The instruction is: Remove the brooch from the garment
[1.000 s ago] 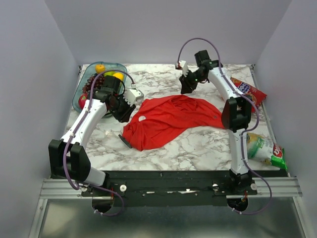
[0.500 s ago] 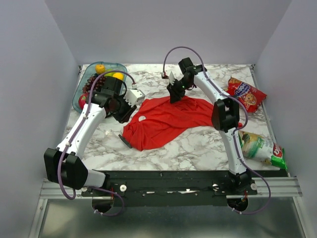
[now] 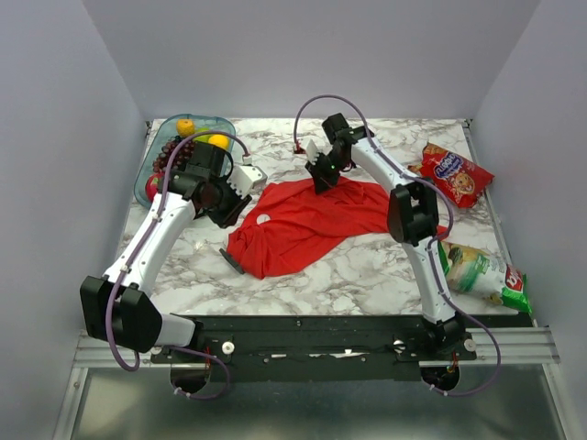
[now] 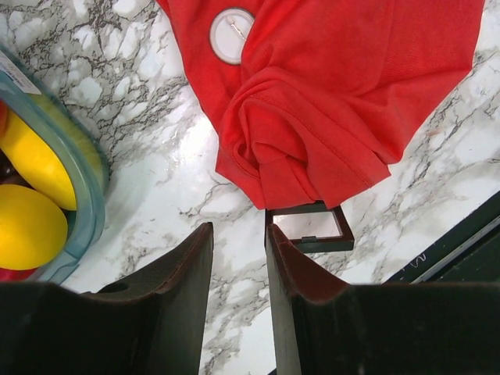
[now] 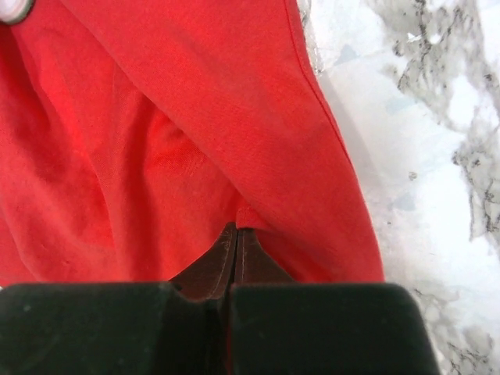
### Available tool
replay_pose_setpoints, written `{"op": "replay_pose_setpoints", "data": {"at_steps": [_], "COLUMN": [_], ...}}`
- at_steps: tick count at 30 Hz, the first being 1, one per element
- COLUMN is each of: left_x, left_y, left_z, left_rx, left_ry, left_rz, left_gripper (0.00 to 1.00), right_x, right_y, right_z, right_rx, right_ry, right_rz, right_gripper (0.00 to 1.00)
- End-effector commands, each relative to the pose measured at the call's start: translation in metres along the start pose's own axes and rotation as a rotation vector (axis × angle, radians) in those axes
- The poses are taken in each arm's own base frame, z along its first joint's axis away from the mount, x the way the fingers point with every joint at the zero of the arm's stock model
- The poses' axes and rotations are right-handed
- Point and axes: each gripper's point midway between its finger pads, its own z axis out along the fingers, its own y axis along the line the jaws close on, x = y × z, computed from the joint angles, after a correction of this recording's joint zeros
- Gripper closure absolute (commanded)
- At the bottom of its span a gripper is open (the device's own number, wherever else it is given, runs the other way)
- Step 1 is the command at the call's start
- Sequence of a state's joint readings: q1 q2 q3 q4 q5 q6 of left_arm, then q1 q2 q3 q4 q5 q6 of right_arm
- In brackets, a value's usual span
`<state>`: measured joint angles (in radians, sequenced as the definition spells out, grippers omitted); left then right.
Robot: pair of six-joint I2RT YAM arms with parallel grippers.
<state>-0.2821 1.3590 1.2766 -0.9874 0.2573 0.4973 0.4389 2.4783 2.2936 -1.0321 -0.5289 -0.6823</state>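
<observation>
The garment is a red T-shirt [image 3: 316, 220] crumpled mid-table; it also shows in the left wrist view [image 4: 336, 86] and fills the right wrist view [image 5: 156, 141]. The brooch [image 3: 264, 220], a small whitish round pin, sits on its left part and shows near the top of the left wrist view [image 4: 232, 36] and at the top left corner of the right wrist view [image 5: 12, 8]. My left gripper [image 3: 231, 211] [image 4: 238, 242] is open and empty, above the table left of the shirt. My right gripper [image 3: 320, 179] [image 5: 237, 229] is shut, tips against a small fold at the shirt's far edge.
A black square open frame [image 4: 308, 228] [image 3: 232, 261] lies half under the shirt's near-left edge. A blue fruit bowl [image 3: 160, 156] [image 4: 78, 180] stands at the back left. A red snack bag [image 3: 456, 174] and a green-white bag [image 3: 491, 273] lie on the right.
My right gripper has swung left from the back of the table down onto the shirt's far edge. My left arm has barely moved. The shirt and brooch lie as before.
</observation>
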Motion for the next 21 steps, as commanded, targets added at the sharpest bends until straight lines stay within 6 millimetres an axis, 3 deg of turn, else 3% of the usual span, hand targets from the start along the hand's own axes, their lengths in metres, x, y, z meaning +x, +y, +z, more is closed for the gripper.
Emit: {"op": "replay_pose_setpoints", "data": {"at_steps": [1,4,6,7,10,14,21], "left_x": [-0.002,-0.006,-0.009,-0.01,-0.018,-0.032,-0.076], "left_y": [-0.005,-0.009,-0.013,-0.014,-0.014,-0.014,0.003], "left_z": [-0.003,0.001,0.005,0.007,0.015,0.034,0.071], "left_rx": [0.009,0.037,0.067,0.078,0.101,0.154,0.151], "left_ry": [-0.028,-0.048,-0.06,-0.064,-0.081,-0.095,-0.159], "left_rz": [0.007,-0.011,-0.016,-0.018,-0.03,-0.072,-0.27], "left_gripper": [0.58,0.57,0.57,0.57,0.57,0.55,0.55], "right_x": [-0.048,-0.091,-0.103,-0.112,-0.117,-0.102,-0.091], "right_y": [-0.005,-0.012,-0.018,-0.013,-0.007,-0.004,0.002], "right_z": [-0.039,-0.097,-0.128,-0.153,-0.195,-0.215,-0.218], "right_rx": [0.103,0.172,0.204,0.23,0.284,0.306,0.304], "right_ry": [-0.143,-0.304,-0.383,-0.427,-0.492,-0.499,-0.487], "right_rz": [-0.045,-0.018,-0.009,-0.015,-0.026,0.009,0.042], "right_gripper": [1.0,1.0,0.99,1.0,0.99,1.0,1.0]}}
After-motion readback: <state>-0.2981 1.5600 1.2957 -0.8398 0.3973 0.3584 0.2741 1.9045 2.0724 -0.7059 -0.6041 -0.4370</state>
